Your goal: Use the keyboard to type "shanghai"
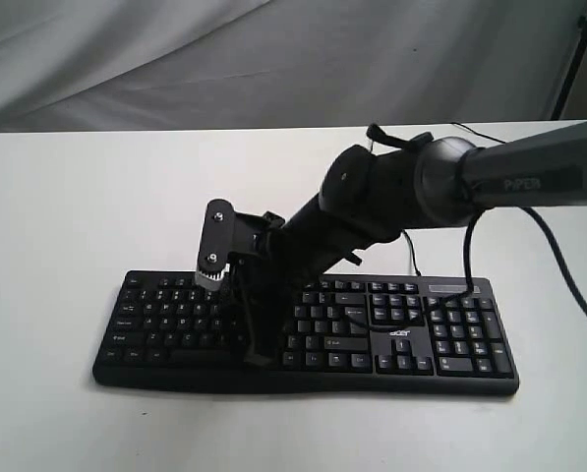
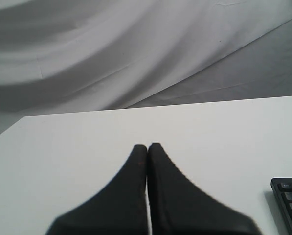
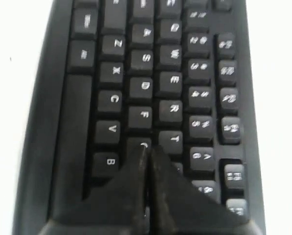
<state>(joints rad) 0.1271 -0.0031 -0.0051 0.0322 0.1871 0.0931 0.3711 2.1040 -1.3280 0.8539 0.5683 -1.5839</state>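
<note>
The black keyboard [image 1: 401,335] lies flat on the white table, its number pad to the right. My right gripper [image 1: 257,356] reaches across from the right and points down onto the letter keys left of the middle. In the right wrist view its shut fingers [image 3: 148,151] move above the keys with their tips over the edge of the G key, partly covering the legend; nothing is held. My left gripper [image 2: 147,146] is shut and empty, hovering over bare table, with one corner of the keyboard [image 2: 290,198] beside it. The left gripper does not appear in the exterior view.
The white table [image 1: 57,197] runs wide around the keyboard. A grey cloth backdrop [image 1: 273,59] hangs behind its far edge. A black cable [image 1: 467,258] droops from the right arm over the keyboard's back edge. A dark stand leg [image 1: 573,59] is at the far right.
</note>
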